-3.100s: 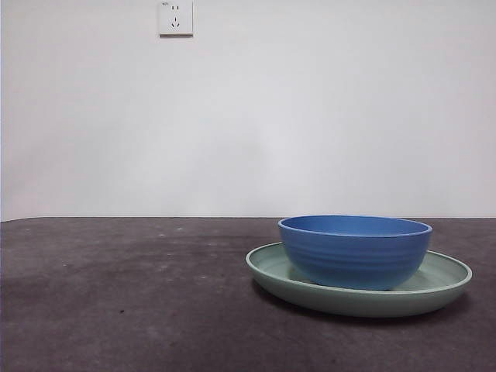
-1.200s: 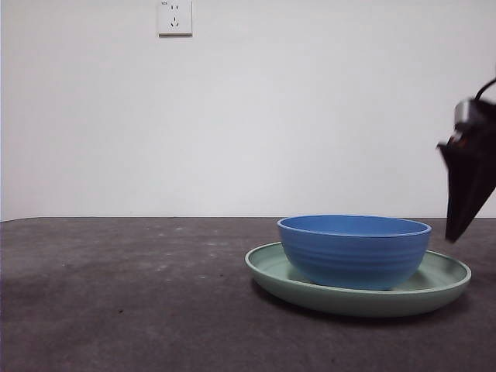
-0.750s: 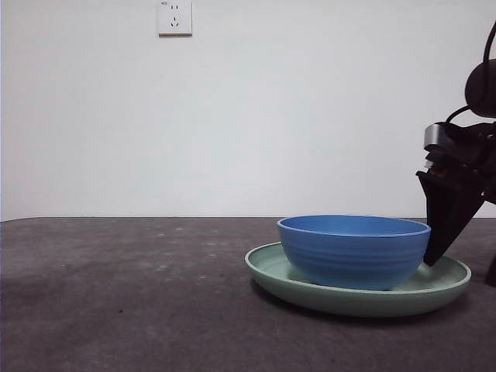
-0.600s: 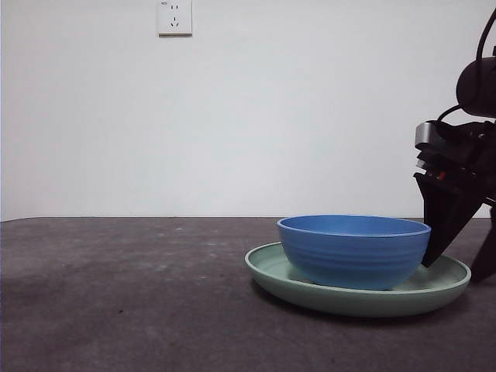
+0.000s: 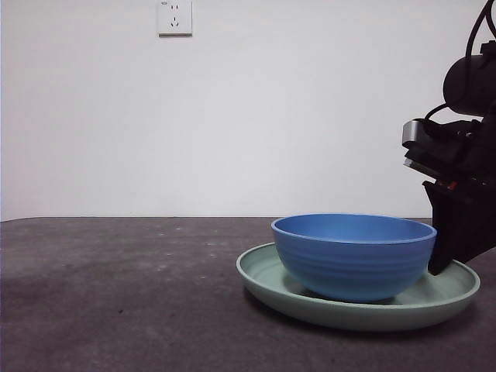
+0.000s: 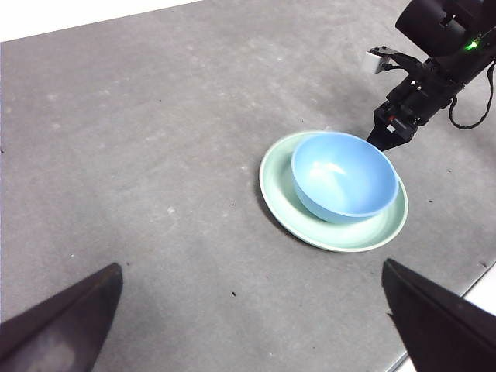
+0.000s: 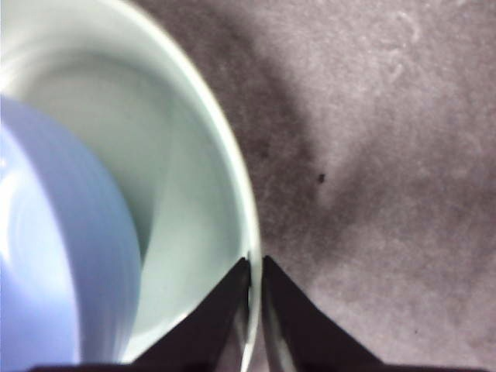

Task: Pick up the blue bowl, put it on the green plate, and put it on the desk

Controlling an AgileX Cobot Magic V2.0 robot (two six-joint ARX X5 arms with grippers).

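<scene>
Since half a second ago the plate (image 5: 267, 283) and the bowl (image 5: 353, 256) sitting on it have slid a little toward the camera in the front view, and the dark right gripper (image 5: 449, 260) has closed on the plate's rim on the right side. Bowl is blue, upright, seated in the middle of the green plate; both rest on the grey-brown desk (image 5: 116, 302). Right wrist view: the right gripper (image 7: 254, 306) has its two black jaws pinched nearly together on the plate's raised rim (image 7: 249, 232), one jaw inside the rim and one outside, rim edge visible in the thin gap between them. Bowl wall (image 7: 54, 256) sits just beside that jaw pair, apart from it. Left wrist view: the left gripper (image 6: 252, 310) is high above the desk, jaws spread wide with nothing between them, well apart from plate (image 6: 275, 186) and bowl (image 6: 345, 174). White wall socket (image 5: 175, 17) behind the desk; tiny mark at its top corner, too small to read. No other readable writing or labels.
</scene>
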